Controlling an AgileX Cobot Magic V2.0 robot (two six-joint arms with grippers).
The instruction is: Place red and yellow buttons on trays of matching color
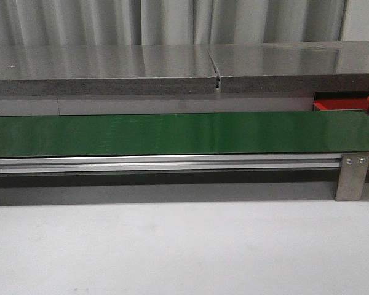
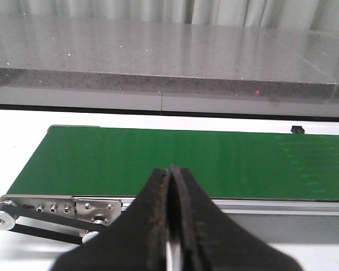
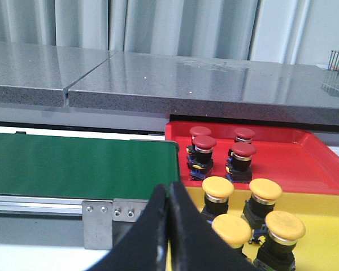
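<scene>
Red buttons (image 3: 243,150) crowd the red tray's (image 3: 305,161) belt-side edge; both arms' fingers (image 2: 170,226) (image 3: 168,226) pressed together, empty.

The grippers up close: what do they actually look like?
Both look alike. The left gripper and the right gripper each have two black fingers that broaden toward the wrist and taper to a narrow tip. The left gripper's inner edges show brownish, worn-looking specks. No cables or markings are visible.

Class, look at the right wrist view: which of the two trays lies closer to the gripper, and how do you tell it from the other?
The yellow tray, holding four yellow-capped buttons. It sits just beside the shut right gripper; the red tray, with four red-capped buttons, lies beyond it.
</scene>
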